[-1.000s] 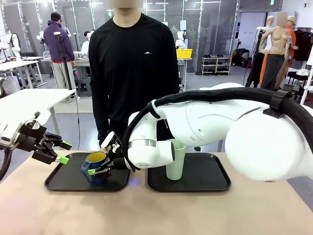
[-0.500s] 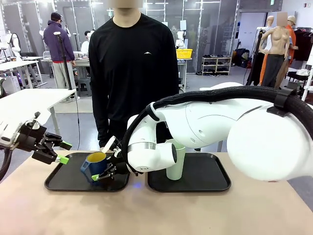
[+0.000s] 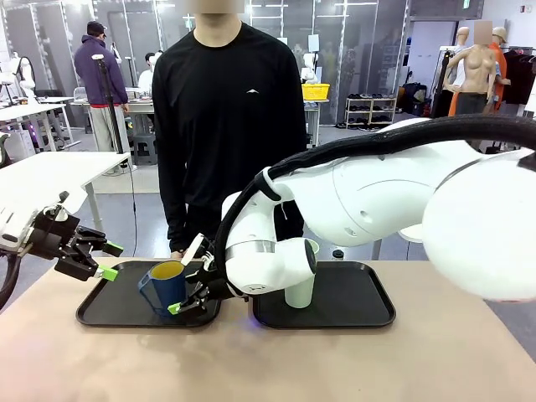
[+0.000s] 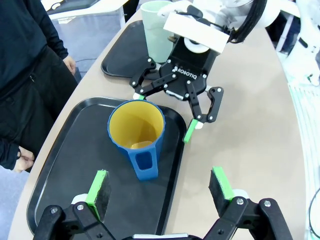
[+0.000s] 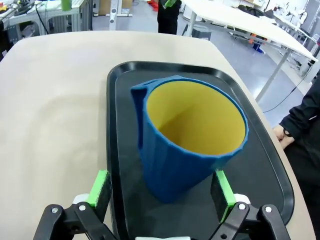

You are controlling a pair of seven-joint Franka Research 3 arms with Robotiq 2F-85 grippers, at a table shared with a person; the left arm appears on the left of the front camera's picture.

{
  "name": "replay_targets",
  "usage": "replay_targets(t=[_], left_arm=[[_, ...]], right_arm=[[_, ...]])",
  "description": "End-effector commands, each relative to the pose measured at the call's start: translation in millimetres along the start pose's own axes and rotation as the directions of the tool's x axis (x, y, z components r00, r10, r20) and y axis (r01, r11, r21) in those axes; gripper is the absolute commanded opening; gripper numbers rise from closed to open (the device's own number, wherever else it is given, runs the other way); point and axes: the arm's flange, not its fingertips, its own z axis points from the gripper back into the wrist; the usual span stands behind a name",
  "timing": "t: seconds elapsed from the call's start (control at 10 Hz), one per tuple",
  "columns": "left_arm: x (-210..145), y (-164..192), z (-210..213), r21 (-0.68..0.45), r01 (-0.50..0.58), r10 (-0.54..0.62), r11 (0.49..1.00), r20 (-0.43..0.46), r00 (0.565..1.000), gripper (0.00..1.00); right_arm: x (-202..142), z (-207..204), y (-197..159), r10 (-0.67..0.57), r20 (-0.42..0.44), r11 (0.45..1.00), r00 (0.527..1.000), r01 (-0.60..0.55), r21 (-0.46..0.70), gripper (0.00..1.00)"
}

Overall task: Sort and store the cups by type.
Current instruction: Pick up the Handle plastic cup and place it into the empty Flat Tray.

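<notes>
From my remote station, the right pincer [image 3: 191, 280] sits nearest, low over the left black tray [image 3: 109, 311], jaws spread wide and holding nothing. Its green pads [image 5: 101, 186] flank the base of the dark blue mug [image 3: 167, 286] without gripping it; whether either pad touches the wall, I cannot tell. The mug stands upright on that tray, yellow inside showing, handle [image 4: 145, 167] turned toward the left wrist camera. The left pincer [image 3: 99, 260] hovers above the tray's left end, also spread wide and empty (well apart from the mug). On the second black tray [image 3: 368, 308], to the right, the pale mint-green tumbler [image 3: 301, 285] stands upright behind the right arm's wrist. Both trays rest on the tan bench [image 3: 268, 360]. At the far side stands a person in black [image 3: 230, 109], one hand [image 4: 23, 159] hanging beside the left tray.
</notes>
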Motion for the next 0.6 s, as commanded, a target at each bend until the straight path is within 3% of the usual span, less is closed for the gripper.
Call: replay_targets(t=[0.0, 0.5], left_arm=[[-0.5, -0.1, -0.9, -0.001, 0.011, -0.011, 1.000, 0.027, 1.000, 1.00], [-0.5, -0.1, -0.9, -0.001, 0.011, -0.011, 1.000, 0.027, 1.000, 1.00]], right_arm=[[0.1, 18.4, -4.9, -0.016, -0.043, 1.000, 0.999, 0.015, -0.016, 1.00], [-5.9, 40.4, -3.9, -0.031, -0.061, 0.998, 0.998, 0.028, -0.049, 1.00]])
